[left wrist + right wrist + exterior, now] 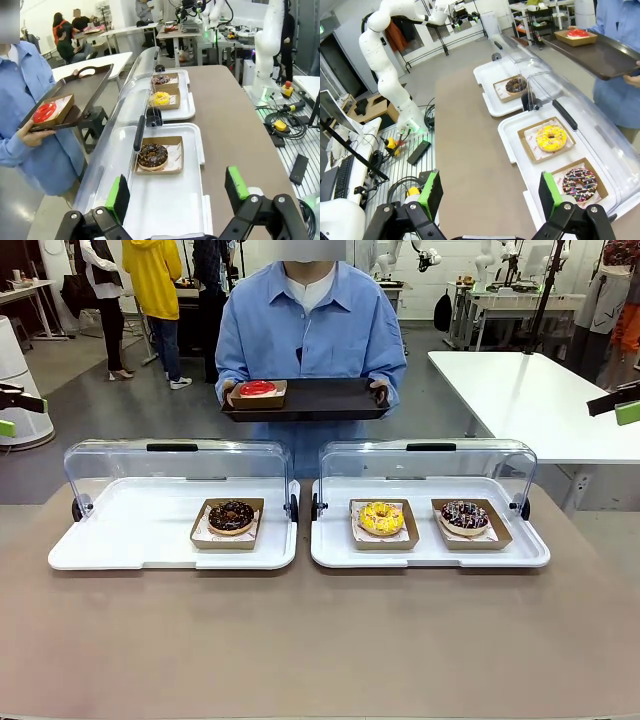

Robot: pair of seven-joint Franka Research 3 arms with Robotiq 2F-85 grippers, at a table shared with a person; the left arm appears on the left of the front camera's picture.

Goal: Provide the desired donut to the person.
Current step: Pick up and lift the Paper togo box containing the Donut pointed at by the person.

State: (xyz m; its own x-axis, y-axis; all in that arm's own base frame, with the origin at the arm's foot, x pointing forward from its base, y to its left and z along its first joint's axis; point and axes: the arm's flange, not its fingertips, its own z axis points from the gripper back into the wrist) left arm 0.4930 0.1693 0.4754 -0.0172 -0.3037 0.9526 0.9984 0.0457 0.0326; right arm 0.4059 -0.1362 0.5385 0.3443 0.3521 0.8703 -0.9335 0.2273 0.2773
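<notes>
Reference point: the yellow donut [381, 517], which sits in a brown card holder on the right white tray [430, 552] on the desk [320, 640].

1. Sprinkled donut [464, 516]: just beside the yellow donut on its right, on the same white tray, in its own card holder. The two holders are apart.
2. Chocolate donut [231, 516]: to the left of the yellow donut, across the gap between the trays, in a card holder on the left white tray [120, 540].
3. Clear lids [175, 470]: both are raised and stand along the far edge of the trays, behind the yellow donut's row.
4. Person [310, 330]: stands at the far side of the desk, beyond the yellow donut. The person holds a black tray [320, 398] by both ends, level and clear of the desk.
5. Red donut [257, 388]: in a card holder at the left end of the black tray, beyond the yellow donut and to its left, higher than the lids.
6. Left hand [176, 192]: fingers spread wide with nothing between the green pads. It is well apart from the yellow donut, past the outer end of the left white tray, and looks along both trays.
7. Right hand [489, 194]: fingers spread wide and empty. It is well apart from the yellow donut on the right, past the sprinkled donut's end of the tray.
</notes>
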